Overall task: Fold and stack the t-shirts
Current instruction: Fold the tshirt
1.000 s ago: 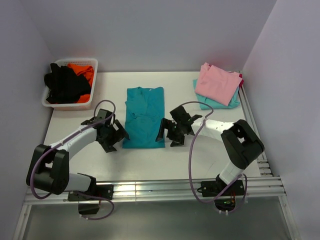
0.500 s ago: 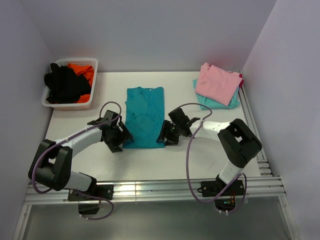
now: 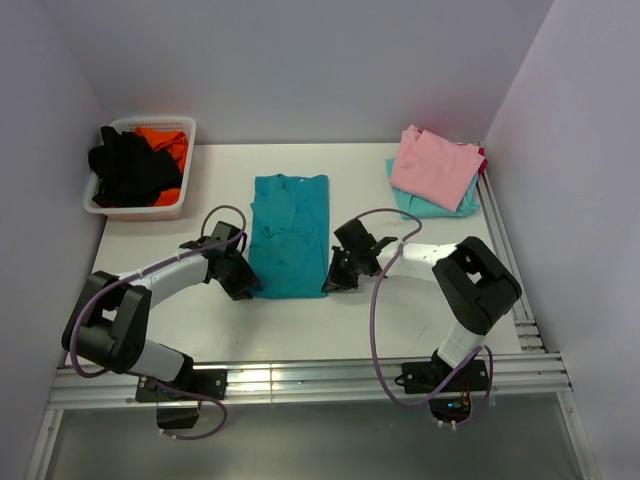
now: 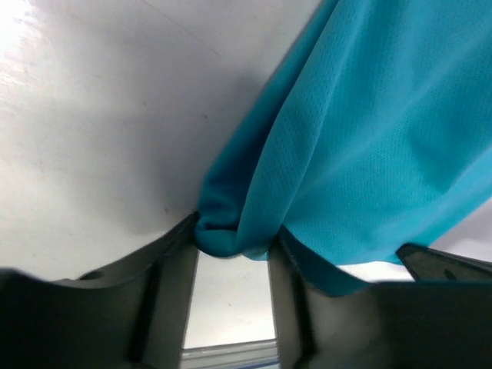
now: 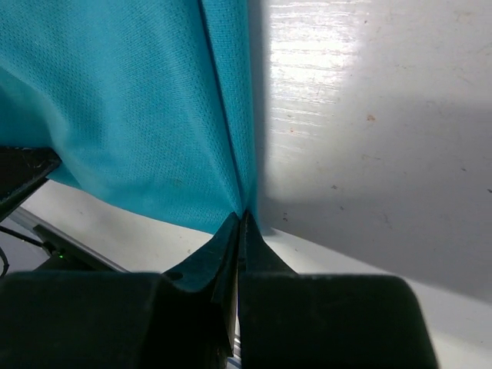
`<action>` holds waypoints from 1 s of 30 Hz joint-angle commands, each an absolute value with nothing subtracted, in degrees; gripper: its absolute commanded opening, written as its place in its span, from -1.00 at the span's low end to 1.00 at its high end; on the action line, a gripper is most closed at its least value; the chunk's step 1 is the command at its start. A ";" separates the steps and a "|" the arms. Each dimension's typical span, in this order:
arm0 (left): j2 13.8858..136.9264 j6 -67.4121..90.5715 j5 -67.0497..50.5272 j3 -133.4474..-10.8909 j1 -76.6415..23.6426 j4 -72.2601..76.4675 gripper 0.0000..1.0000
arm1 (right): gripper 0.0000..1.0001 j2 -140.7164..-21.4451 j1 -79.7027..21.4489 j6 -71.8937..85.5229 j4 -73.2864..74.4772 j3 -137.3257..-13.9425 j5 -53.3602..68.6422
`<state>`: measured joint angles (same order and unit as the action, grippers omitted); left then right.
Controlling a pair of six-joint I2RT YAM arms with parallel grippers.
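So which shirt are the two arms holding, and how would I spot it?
On the middle of the white table lies the teal t-shirt, its near corners pinched by the left fingers and right fingers. Unlike the pink t-shirt stacked far right, it lies alone, collar away from the arms.

**Teal t-shirt** (image 3: 288,235): round-necked, folded lengthwise into a narrow rectangle with the collar at the far end, lying flat at mid-table (image 3: 300,325). The left gripper (image 4: 231,247) clamps the bunched near-left corner, and the right gripper (image 5: 240,221) pinches the near-right corner thin.

**Pink t-shirt** (image 3: 433,165): a folded rectangle at the far right, resting on the pale aqua t-shirt (image 3: 420,208), whose near edge protrudes. A red sliver (image 3: 483,155) beside the stack may be another garment.
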<state>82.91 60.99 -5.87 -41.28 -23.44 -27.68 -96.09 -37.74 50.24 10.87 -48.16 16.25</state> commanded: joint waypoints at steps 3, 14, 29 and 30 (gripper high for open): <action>83.58 60.12 -2.46 -43.24 -23.73 -28.65 -0.22 | -1.00 -93.87 -37.97 49.48 13.18 -46.76 14.24; 78.93 58.80 -1.84 -43.77 -24.34 -31.99 -0.99 | -1.00 -84.74 -38.06 48.87 20.12 -45.18 11.08; 51.16 63.28 -2.11 -44.64 -29.44 -54.74 -0.99 | -1.00 -54.42 -39.29 51.06 43.40 -41.22 11.33; 50.63 63.37 -2.28 -45.34 -29.44 -55.28 -0.99 | -1.00 -53.45 -39.37 51.24 44.20 -41.13 11.60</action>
